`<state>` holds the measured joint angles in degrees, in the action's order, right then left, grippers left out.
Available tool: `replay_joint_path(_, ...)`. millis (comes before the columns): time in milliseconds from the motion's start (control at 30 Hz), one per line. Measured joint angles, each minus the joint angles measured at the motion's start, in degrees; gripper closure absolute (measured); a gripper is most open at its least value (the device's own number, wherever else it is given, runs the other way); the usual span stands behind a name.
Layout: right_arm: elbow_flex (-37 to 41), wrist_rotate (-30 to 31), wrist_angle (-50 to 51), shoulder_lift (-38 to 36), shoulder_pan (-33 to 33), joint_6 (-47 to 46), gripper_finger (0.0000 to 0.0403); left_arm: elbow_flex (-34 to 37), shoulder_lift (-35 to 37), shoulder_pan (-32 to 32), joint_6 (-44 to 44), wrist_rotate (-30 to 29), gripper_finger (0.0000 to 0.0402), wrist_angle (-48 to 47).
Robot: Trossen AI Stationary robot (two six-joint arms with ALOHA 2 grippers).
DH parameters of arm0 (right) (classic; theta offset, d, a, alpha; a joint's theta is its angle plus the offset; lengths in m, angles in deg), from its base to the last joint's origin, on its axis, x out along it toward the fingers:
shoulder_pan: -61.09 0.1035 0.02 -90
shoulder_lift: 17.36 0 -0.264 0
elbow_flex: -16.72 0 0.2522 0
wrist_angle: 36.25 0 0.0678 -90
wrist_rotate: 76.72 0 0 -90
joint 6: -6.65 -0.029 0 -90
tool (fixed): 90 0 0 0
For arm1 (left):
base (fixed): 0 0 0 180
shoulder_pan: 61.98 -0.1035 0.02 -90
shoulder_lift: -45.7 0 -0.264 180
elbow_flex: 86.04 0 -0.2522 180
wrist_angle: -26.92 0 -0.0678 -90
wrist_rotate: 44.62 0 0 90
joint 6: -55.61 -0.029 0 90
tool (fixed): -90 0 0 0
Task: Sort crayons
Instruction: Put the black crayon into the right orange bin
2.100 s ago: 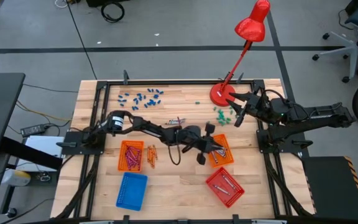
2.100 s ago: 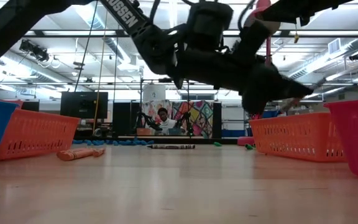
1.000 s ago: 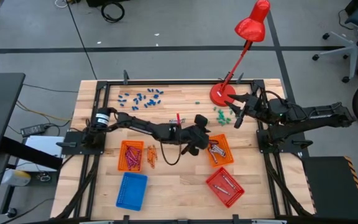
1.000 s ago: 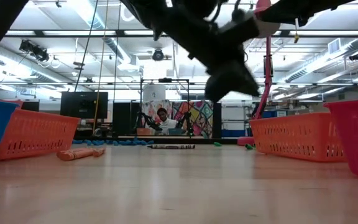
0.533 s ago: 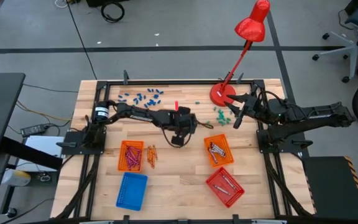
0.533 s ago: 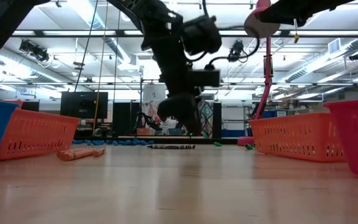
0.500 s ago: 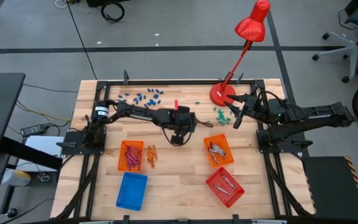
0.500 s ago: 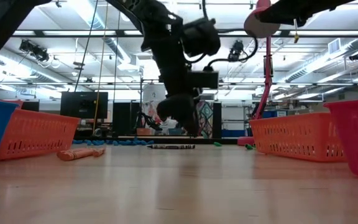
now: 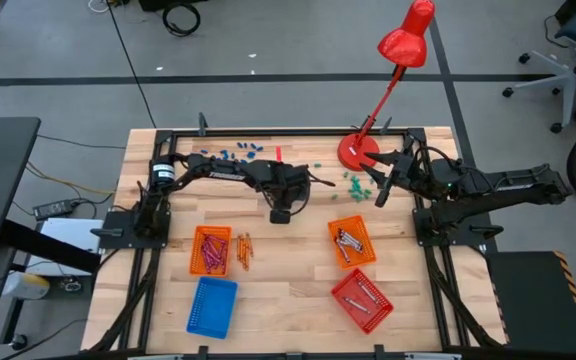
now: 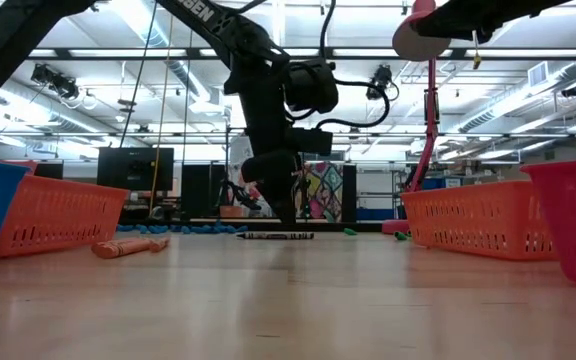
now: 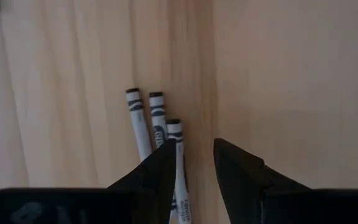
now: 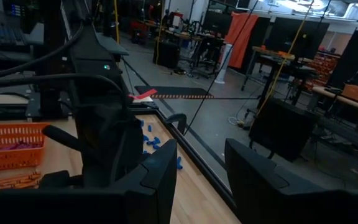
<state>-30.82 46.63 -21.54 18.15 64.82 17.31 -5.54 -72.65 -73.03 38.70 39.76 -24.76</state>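
Note:
Three grey crayons (image 11: 156, 121) lie side by side on the wooden table, right below my left gripper (image 11: 194, 162). That gripper (image 9: 280, 214) points steeply down over the table's middle, open, with its fingertips a little above the crayons (image 10: 275, 236); one crayon's end runs under one finger. More crayons lie in the left orange basket (image 9: 211, 250), the right orange basket (image 9: 352, 241) and the red basket (image 9: 361, 299). My right gripper (image 9: 380, 190) waits, open, raised at the table's right side near the lamp.
A blue basket (image 9: 212, 305) stands at the near left. Loose orange crayons (image 9: 243, 250) lie beside the left orange basket. Blue pieces (image 9: 233, 155) lie along the far edge and green pieces (image 9: 358, 183) near the base of the red lamp (image 9: 353, 150).
My left gripper has swung from over the right orange basket toward the table's left and far side. It has tipped from slanting to pointing steeply down and has sunk a little, and now stands over the grey crayons. Its fingers have opened wider.

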Motion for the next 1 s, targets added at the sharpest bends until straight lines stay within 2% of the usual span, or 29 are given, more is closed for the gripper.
replay_joint_path(1000,0.0,-0.4,0.0,0.0,0.0,-0.2,0.0264,0.0,-2.2,-0.4,0.8,-0.7,0.0281,-0.7)
